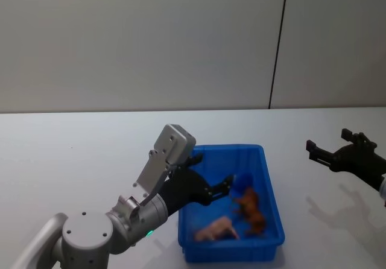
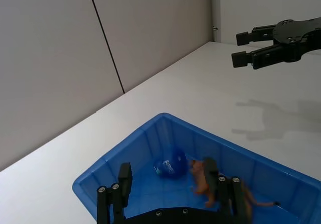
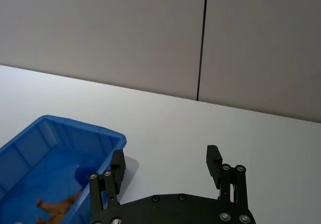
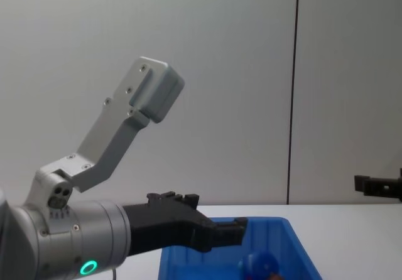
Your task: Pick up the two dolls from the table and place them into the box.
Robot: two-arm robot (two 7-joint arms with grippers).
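Both dolls, blue [image 2: 170, 166] and brown [image 2: 203, 181], lie in the box [image 1: 268, 184] just beneath the left gripper [image 2: 170, 181], its fingers apart, while the right gripper [image 1: 332, 148] hangs apart-fingered over the counter's [image 1: 90, 160] right edge.

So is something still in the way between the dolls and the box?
Nothing visible: the blue doll and brown doll already lie inside the box, under the open left tool.

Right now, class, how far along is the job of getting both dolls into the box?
Done: the blue doll and the brown doll both lie inside the box, beside a pinkish toy. In hand: nothing; the left gripper hangs open and empty over the box, and the right gripper is open above the bare table. Left: seemingly nothing but pulling the arms back.
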